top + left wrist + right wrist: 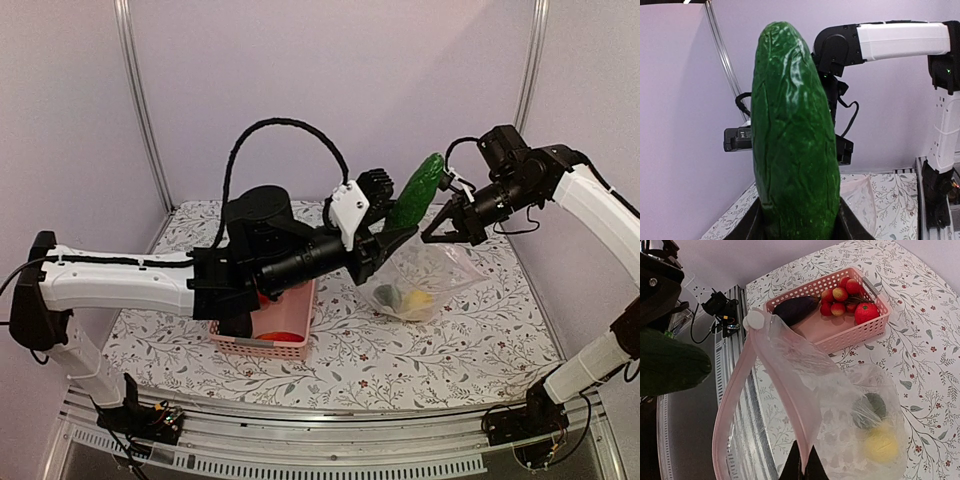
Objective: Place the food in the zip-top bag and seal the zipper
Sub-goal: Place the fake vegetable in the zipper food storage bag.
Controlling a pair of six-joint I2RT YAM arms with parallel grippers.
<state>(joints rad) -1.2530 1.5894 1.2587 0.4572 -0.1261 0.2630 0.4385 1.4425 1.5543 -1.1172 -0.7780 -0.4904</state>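
Pink basket [262, 349] mostly hidden, cucumber [795, 145] cropped.
From above, the left arm [130, 280] covers most of the pink basket; the left wrist view's bottom edge crops the cucumber.

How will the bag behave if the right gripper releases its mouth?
Probably floppy: the zip-top bag is thin crinkled film, its mouth held up by the right gripper, so it would likely slump shut. It probably won't slide, though, since the food inside weighs its bottom down.
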